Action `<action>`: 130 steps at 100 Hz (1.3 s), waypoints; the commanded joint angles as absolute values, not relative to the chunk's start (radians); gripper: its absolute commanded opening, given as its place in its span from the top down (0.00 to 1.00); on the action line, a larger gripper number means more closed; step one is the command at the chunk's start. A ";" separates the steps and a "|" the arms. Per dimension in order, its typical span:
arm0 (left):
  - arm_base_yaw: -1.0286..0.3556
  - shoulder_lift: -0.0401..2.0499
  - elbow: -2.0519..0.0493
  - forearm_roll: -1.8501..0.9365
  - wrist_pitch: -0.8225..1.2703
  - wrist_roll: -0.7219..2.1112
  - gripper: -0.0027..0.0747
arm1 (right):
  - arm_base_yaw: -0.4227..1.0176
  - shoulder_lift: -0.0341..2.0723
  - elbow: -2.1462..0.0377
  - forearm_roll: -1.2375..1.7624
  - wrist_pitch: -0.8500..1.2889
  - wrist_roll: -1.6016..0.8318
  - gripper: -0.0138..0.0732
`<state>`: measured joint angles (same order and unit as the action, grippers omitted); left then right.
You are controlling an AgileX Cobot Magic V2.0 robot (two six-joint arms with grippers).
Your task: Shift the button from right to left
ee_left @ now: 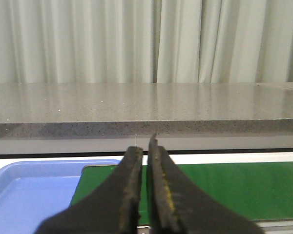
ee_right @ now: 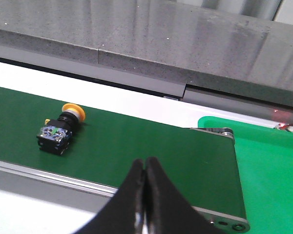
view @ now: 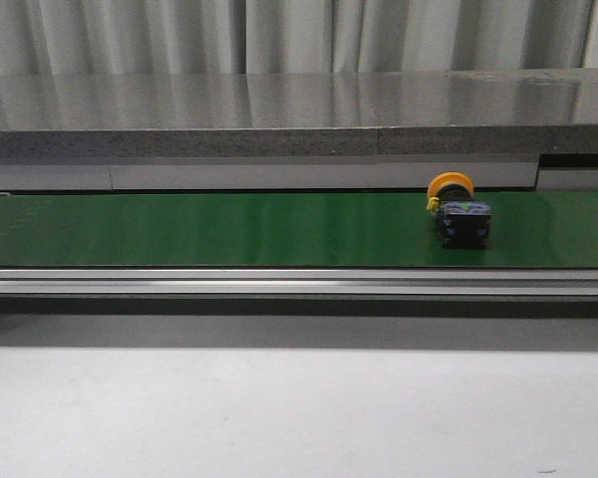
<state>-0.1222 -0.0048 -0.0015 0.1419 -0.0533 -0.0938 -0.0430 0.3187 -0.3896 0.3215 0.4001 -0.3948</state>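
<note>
Button on the belt, both grippers empty.
The button (view: 459, 211) lay on the green belt (view: 229, 229), right of centre; the left gripper (ee_left: 145, 156) and right gripper (ee_right: 144, 171) were closed on nothing.

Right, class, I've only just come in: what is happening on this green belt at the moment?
Nothing is being handled yet. The button lies on its side on the green belt, toward the right end, untouched. Both grippers are shut and empty: the right gripper sits back from the button, and the left gripper waits near a blue tray.
</note>
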 commanded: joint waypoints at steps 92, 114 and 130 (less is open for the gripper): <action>-0.128 0.211 -0.305 0.020 0.058 -0.105 0.96 | -0.042 0.323 -0.417 0.329 0.319 -0.403 0.92; -0.128 0.485 -0.534 0.020 0.274 -0.105 0.96 | -0.042 0.323 -0.417 0.329 0.319 -0.403 0.92; -0.128 0.690 -0.700 0.020 0.457 -0.105 0.96 | -0.042 0.323 -0.417 0.329 0.319 -0.403 0.92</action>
<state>-0.1222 0.5949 -0.5927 0.0276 0.4354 -0.0938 -0.0430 0.3187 -0.3896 0.3215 0.3979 -0.3948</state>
